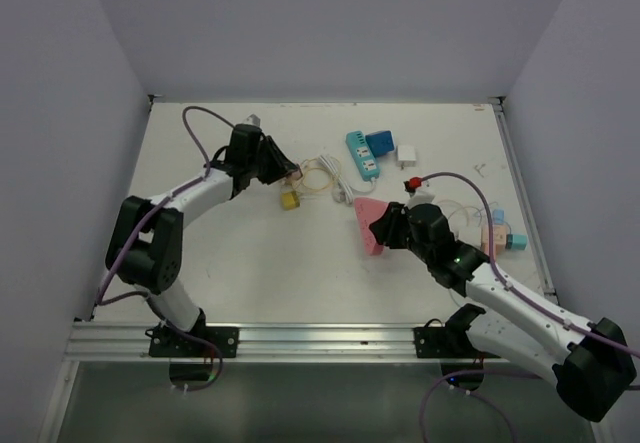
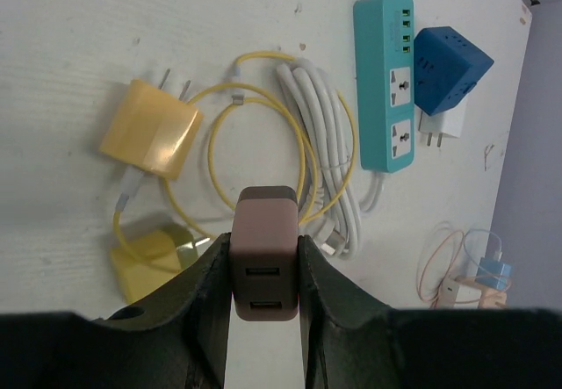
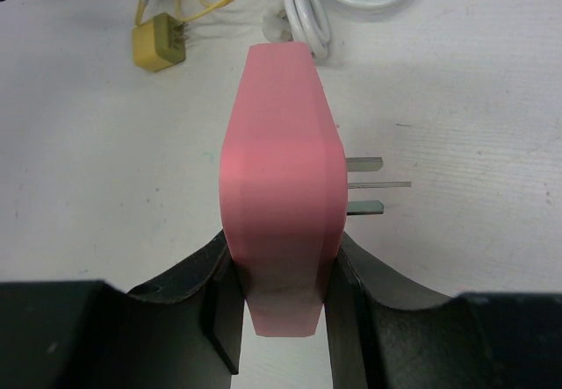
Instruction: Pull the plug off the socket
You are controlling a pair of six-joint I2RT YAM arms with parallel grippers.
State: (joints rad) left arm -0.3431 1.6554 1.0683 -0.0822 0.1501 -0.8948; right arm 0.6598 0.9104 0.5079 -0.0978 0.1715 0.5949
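Observation:
My left gripper [image 2: 264, 247] is shut on a mauve USB plug [image 2: 263, 222], its two ports facing the wrist camera, held above the table. My right gripper [image 3: 281, 262] is shut on the narrow end of a pink socket block [image 3: 279, 156], whose metal prongs [image 3: 367, 183] stick out to the right. In the top view the left gripper [image 1: 287, 170] is at the back left and the right gripper [image 1: 380, 229], holding the pink socket [image 1: 366, 222], is near the middle. Plug and socket are clearly apart.
A yellow charger [image 2: 151, 130] with a looped yellow cable lies below the left gripper, beside a coiled white cable [image 2: 327, 143]. A teal power strip [image 1: 362, 153], a blue cube adaptor [image 1: 381, 142] and a white adaptor [image 1: 407, 153] sit at the back. Small pastel adaptors [image 1: 503, 235] lie right.

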